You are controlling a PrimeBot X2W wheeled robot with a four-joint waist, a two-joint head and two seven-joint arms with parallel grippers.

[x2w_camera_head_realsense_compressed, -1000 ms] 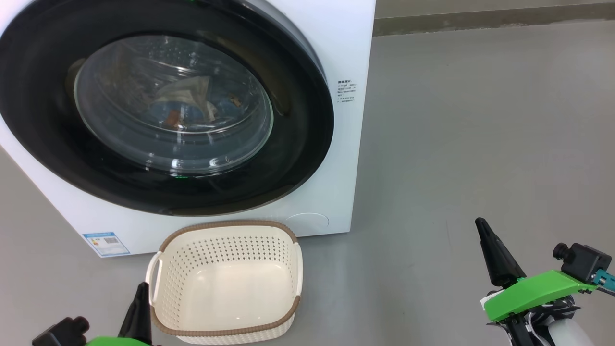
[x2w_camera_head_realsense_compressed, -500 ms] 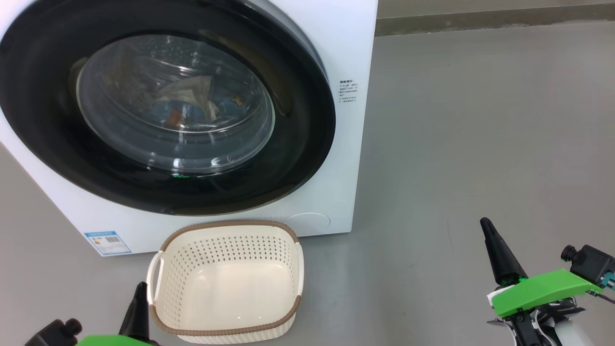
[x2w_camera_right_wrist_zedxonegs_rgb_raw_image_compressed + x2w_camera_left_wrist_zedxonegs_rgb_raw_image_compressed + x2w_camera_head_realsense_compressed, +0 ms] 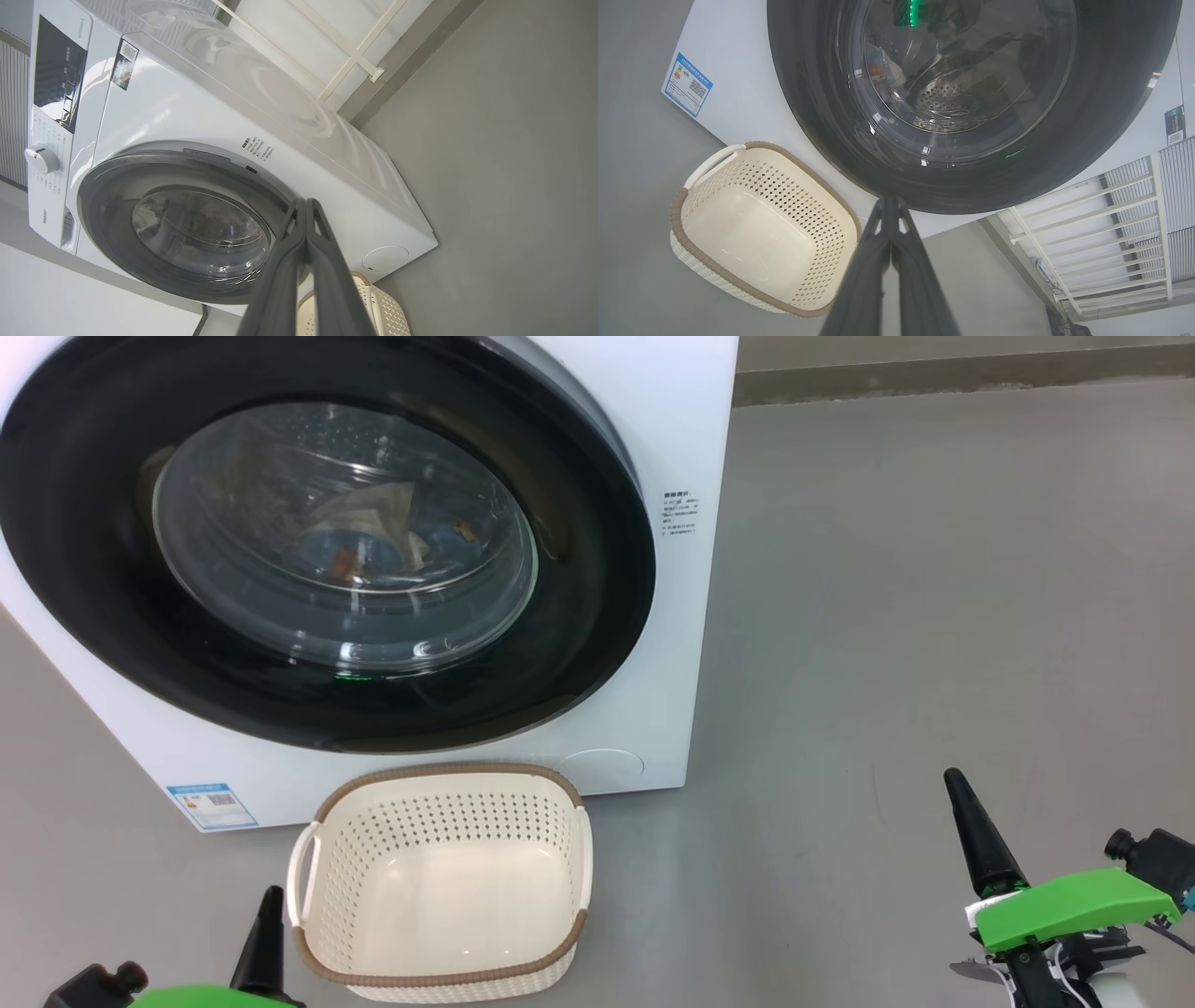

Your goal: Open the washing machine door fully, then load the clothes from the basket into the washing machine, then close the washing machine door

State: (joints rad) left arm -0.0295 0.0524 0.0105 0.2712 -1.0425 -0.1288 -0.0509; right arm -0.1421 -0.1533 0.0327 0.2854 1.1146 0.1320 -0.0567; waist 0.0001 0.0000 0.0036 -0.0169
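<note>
The white washing machine [image 3: 695, 439] stands at the upper left. Its door [image 3: 597, 616], with a glossy black rim, lies shut against the front. Through the glass bowl I see the clothes [image 3: 373, 537], blue and cream fabric inside the drum. The cream basket [image 3: 439, 772] sits on the floor just before the machine with nothing in it; it also shows as the basket [image 3: 761, 154]. My left gripper [image 3: 269, 905] hangs beside the basket's left handle, and the left gripper [image 3: 889, 203] is shut on nothing. My right gripper [image 3: 954, 782] is far right over the floor; the right gripper [image 3: 306, 203] is shut too.
A blue label sticker [image 3: 212, 805] marks the machine's lower left corner. The control panel and knob [image 3: 42, 158] are on its top front. A white slatted rail [image 3: 1087, 219] stands beyond the machine. Grey floor [image 3: 934, 616] stretches to the right, up to a wall base.
Both grippers have sunk slightly toward the bottom edge, the right one also drifting right. The camera has shifted a little. Door, basket and clothes are as before.
</note>
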